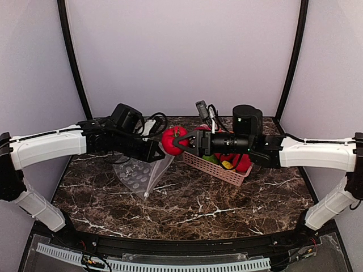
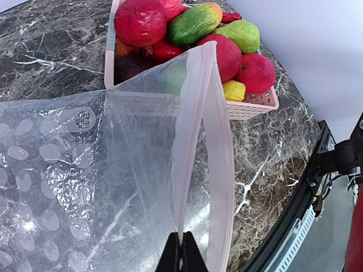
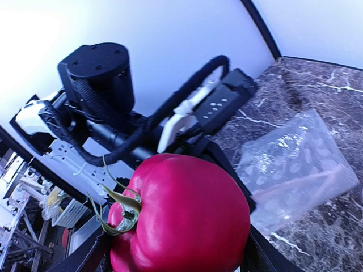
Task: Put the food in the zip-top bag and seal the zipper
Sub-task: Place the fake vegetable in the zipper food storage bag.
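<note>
Right wrist view shows the red toy fruit (image 3: 181,221) up in the air, squeezed from both sides by the right gripper (image 1: 180,141). The zip-top bag (image 1: 139,174) hangs just beside it on the robot's left. Its zipper (image 2: 198,113) is pinched tight by the left gripper (image 2: 181,255), and the long strip runs toward the pink basket (image 1: 218,165). I think the fruit must go left and down into that thin open mouth.

You have one zip-top bag (image 2: 57,170), one pink basket (image 2: 249,107). In basket you count two green fruits (image 2: 195,22), one yellow piece (image 2: 233,90), at least five red fruits (image 2: 140,21); pile hides rest. One more red fruit (image 3: 187,221) outside basket.
</note>
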{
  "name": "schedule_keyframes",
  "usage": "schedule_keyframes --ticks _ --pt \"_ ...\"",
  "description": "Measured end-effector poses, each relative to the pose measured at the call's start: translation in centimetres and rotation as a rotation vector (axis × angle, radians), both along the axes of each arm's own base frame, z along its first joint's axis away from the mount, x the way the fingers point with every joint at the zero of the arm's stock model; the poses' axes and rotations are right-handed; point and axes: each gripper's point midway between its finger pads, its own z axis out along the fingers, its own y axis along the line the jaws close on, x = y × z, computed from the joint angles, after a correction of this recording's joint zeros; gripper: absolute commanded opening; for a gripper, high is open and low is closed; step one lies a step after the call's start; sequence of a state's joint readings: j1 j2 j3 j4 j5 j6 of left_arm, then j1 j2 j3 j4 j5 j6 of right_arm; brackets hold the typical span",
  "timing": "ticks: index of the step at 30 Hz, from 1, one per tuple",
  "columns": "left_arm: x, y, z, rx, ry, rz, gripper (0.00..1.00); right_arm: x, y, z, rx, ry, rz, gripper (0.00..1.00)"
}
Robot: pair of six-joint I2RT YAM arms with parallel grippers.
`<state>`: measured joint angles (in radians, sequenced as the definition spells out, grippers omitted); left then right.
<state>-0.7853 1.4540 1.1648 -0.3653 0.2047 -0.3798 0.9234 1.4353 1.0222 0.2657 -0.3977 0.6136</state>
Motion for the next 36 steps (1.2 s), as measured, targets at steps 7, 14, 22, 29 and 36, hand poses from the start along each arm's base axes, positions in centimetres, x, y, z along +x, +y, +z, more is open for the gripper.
schedule_keyframes --ticks 7,14,22,29,36 --pt "-0.8 -0.9 0.2 -0.045 0.047 0.008 0.01 -1.2 2.1 0.3 0.085 -0.008 0.076 0.61" --pt "-1.2 -0.9 0.2 -0.088 0.091 0.035 0.01 -0.7 1.8 -1.9 0.079 0.016 0.027 0.61" --pt "-1.6 -0.9 1.7 -0.153 0.088 0.042 0.01 0.2 1.7 -5.0 0.013 0.055 -0.03 0.6" --pt "-1.4 -0.7 1.4 -0.151 0.102 0.06 0.01 0.8 1.5 -6.0 -0.033 0.062 -0.082 0.59" --pt "-1.0 -0.3 1.3 -0.145 0.098 0.085 0.01 2.2 1.3 -7.1 -0.093 0.078 -0.154 0.58"
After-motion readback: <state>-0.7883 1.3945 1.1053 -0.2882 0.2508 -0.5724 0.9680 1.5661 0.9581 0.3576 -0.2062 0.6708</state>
